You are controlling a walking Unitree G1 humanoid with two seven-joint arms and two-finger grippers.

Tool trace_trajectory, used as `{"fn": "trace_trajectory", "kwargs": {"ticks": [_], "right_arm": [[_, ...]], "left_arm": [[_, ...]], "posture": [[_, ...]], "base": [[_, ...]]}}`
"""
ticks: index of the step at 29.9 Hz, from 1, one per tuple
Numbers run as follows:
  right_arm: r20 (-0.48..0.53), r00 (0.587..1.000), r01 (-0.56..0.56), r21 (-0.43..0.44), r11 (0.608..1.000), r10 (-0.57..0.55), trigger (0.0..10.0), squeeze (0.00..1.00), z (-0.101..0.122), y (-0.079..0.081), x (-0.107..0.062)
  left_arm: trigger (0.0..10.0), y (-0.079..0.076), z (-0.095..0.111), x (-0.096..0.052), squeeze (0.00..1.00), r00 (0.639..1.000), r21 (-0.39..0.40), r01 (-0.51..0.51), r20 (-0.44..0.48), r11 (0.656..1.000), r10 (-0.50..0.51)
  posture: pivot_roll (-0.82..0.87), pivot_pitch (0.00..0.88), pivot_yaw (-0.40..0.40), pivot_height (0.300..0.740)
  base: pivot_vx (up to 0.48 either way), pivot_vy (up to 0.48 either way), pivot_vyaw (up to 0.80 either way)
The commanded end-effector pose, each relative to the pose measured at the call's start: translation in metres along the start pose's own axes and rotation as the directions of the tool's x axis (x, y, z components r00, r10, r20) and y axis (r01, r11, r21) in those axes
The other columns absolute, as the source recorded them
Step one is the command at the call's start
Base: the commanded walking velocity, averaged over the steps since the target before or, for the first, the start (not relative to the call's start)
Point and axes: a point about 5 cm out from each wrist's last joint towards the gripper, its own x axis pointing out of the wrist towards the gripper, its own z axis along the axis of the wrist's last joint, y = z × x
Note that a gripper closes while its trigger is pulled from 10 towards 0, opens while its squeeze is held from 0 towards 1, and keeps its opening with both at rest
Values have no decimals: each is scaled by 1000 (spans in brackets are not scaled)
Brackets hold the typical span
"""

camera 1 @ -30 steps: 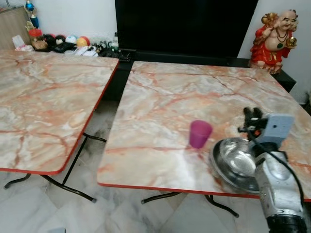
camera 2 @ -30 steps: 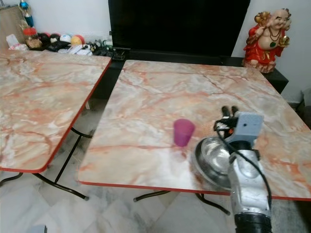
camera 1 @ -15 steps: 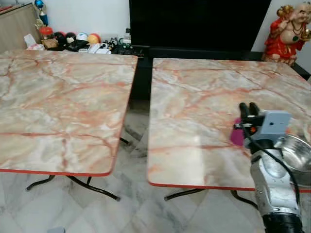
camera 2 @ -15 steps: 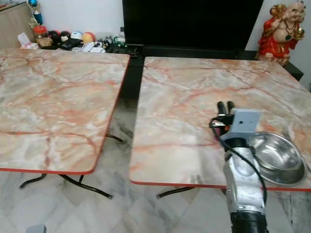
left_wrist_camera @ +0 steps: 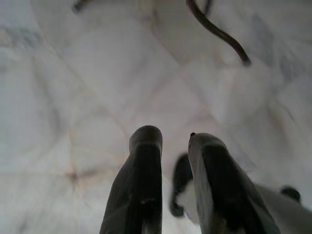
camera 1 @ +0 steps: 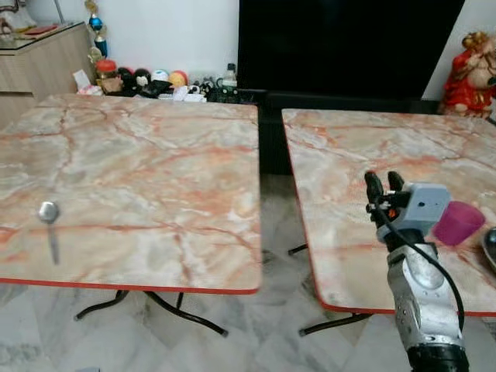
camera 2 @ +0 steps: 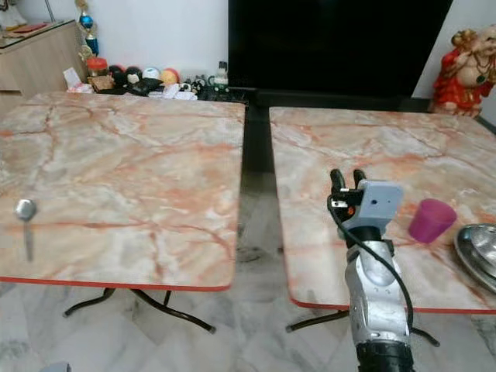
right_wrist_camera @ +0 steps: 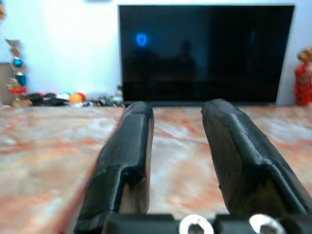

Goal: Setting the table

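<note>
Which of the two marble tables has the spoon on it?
The left table: the spoon lies near the middle of its front edge. The right table carries the purple cup and metal bowl.

Right hand [camera 2: 346, 177] raised, fingers parted.

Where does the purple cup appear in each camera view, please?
Left eye view: the purple cup stands on the right table, at the right edge, behind the right gripper.
Right eye view: right of centre, beside the steel bowl.
Left wrist view: not in it.
Right wrist view: not in it.
Shared landmark: black television.
</note>
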Motion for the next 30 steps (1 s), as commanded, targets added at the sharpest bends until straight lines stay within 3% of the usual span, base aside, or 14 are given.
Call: {"fn": "trace_trajectory", "kwargs": {"ticks": [1,2,12,30], "right_arm": [[17,1000,-16,-2,1000,16,10000,145,4,6,3],[15,1000,-15,-2,1000,15,10000,0,4,7,2],[22,1000,-22,13,1000,21,10000,0,7,12,7],[8,1000,-27,9,1000,27,10000,0,4,14,7]], "left_arm": [[10000,4,-7,-3,0,1000,15,-7,-26,1000,8],[10000,4,-8,-3,0,1000,17,-5,-27,1000,6],[10000,2,-11,-4,0,999,21,3,-34,1000,-2],[10000,5,-10,-4,0,1000,23,-6,-28,1000,6]], "posture": [[67,40,-18,740],[68,50,-17,740],[74,98,-13,740],[76,99,-15,740]], "base": [[0,480,0],[0,480,0],[0,480,0],[0,479,0]]}}
